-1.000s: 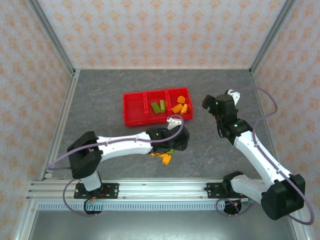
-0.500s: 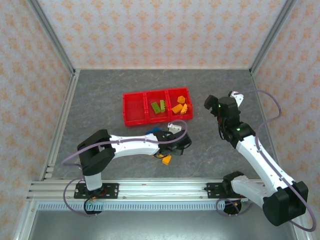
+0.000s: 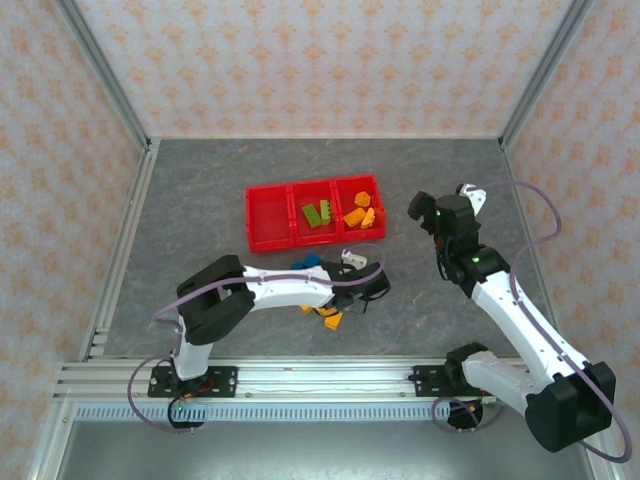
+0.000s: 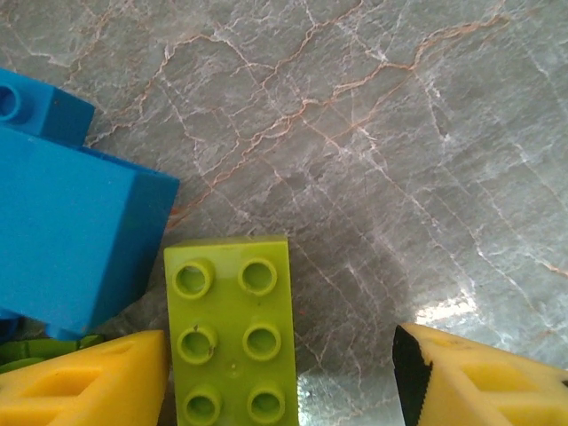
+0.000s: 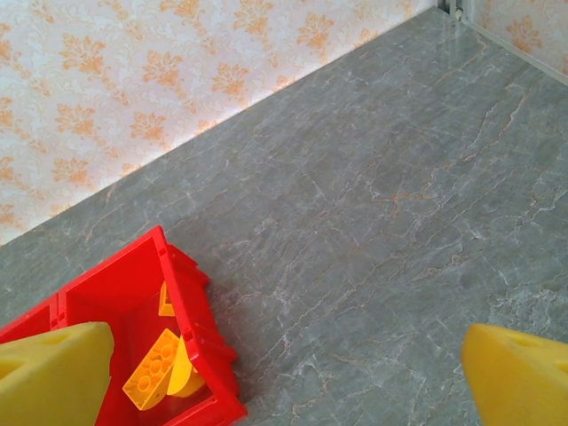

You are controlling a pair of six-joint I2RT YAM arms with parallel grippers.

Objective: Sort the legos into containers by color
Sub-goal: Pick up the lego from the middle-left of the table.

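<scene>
The left gripper point(image 4: 280, 383) hung low over the loose legos point(image 3: 325, 312) on the grey table point(image 3: 200, 190), in front of the red containers point(image 3: 268, 214). From the left wrist view its two yellow fingers point(image 4: 84, 383) stood wide apart and gripped nothing. A lime brick point(image 4: 232, 337) lay flat between them, studs up, hard by the finger on the left of that view and well apart from the other. I could not tell whether that nearer finger touched it. The brick's lower end ran off the bottom edge, so its full length was unclear. Beside it sat a big blue brick point(image 4: 71, 231), cut off at the left edge, with a sliver of green point(image 4: 35, 348) peeping from under it. From above, the arm covered most of the heap. A blue piece point(image 3: 308, 263) showed on the bin side of it and an orange one point(image 3: 333, 320) on the near side. In the tray the left bin looked bare, the middle held green bricks point(image 3: 318, 212) and the right held orange bricks point(image 3: 361, 209). The right gripper point(image 5: 284, 377) hovered just beside the right-hand bin, fingers spread wide and empty. One of its fingers hid part of that bin, where an orange brick point(image 5: 153, 371) lay half seen.
</scene>
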